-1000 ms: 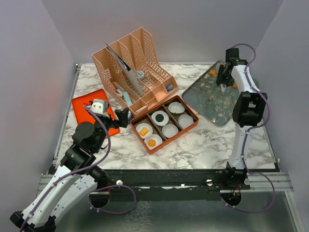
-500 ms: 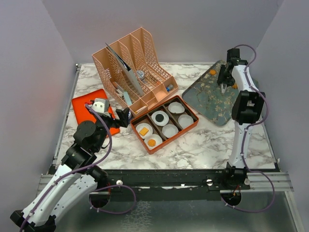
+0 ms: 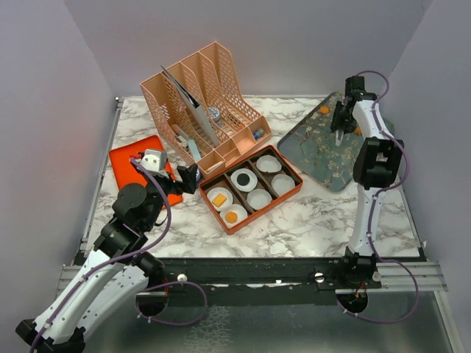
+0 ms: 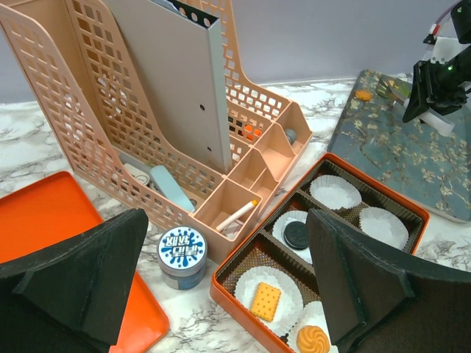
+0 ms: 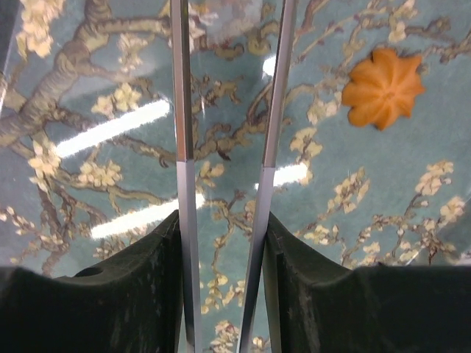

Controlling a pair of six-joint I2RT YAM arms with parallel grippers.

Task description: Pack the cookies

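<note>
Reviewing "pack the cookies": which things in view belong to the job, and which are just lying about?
Belong to the job:
square cookie, black cookie and orange swirl cookie, already in the compartment box; loose orange cookie on the floral tray; paper cups.

Lying about:
peach desk organizer; blue-and-white tin; flat orange tray.
</note>
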